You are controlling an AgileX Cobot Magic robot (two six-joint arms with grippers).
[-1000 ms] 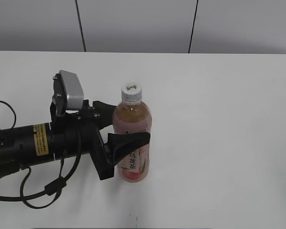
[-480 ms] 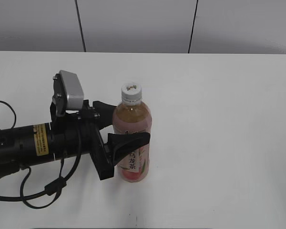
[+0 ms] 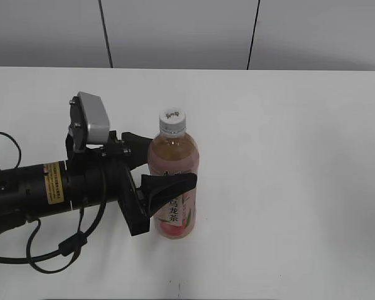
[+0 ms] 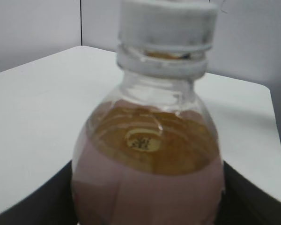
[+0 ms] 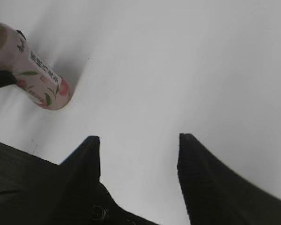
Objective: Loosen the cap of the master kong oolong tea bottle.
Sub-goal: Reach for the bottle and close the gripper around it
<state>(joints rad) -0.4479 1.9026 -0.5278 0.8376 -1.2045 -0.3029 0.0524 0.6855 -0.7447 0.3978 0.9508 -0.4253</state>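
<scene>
Exterior view: my left gripper (image 3: 165,164) pinches the master kong oolong tea bottle (image 3: 173,178), upright left of the counter's (image 3: 300,156) middle, cap (image 3: 173,121) on. My right gripper (image 5: 138,145) hangs spread apart.

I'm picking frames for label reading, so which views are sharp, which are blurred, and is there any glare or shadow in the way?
Exterior view: sharp, evenly lit, the bottle label characters visible though small. Left wrist view: soft focus throughout, the cap cut off at the top, no label showing. Right wrist view: the right gripper fingers dark, the bottle's base in a corner with a soft shadow beside it, label tilted.
</scene>
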